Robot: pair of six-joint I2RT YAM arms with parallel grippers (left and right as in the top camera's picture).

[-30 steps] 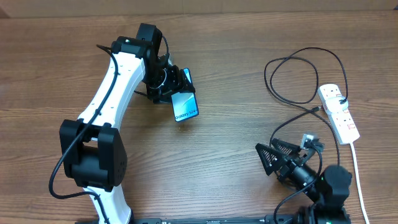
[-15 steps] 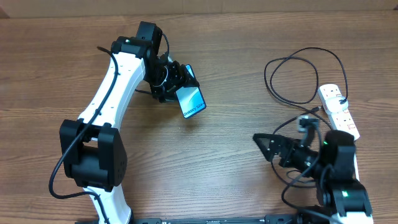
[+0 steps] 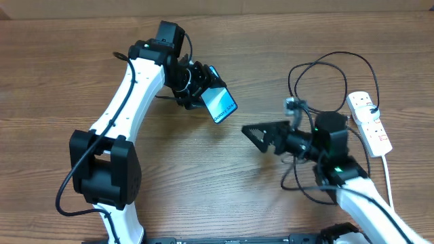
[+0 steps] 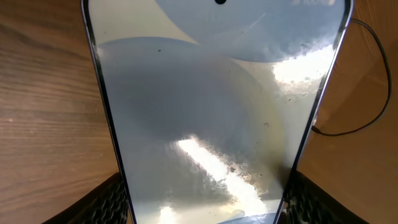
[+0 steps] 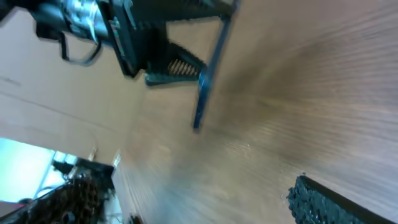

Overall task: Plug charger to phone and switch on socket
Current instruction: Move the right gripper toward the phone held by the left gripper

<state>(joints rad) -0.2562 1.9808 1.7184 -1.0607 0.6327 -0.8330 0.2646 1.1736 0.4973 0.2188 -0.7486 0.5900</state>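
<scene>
Update: over the last second the left gripper (image 3: 196, 85) has carried the phone (image 3: 219, 104) up and right toward table centre. It is clamped around the phone's middle, and the screen is tilted toward the other arm. In the left wrist view the phone (image 4: 211, 124) fills the frame, with a finger pad (image 4: 115, 199) on each side edge, so the grip looks square. The right arm has swung in from the near-right corner. The right gripper (image 3: 252, 139) now points left at the phone with its jaws spread wide and nothing between them. Its own camera sees the phone (image 5: 208, 74) edge-on, near but apart, blurred by motion. The cable (image 3: 291, 80) hasn't moved. It lies looped on the table (image 3: 54, 41) by the power strip (image 3: 369, 122), and its plug tip is now hidden behind the right arm. The strip sits at the right edge, untouched. Can't read the switch state from here. My read: this is a presenting or alignment step, not plugging. With an empty right hand there is nothing to insert, so that arm likely needs to go back for the plug tip. Plugging and switching are both still to do. Risk: the phone is held around its middle only and could pivot under insertion force.
</scene>
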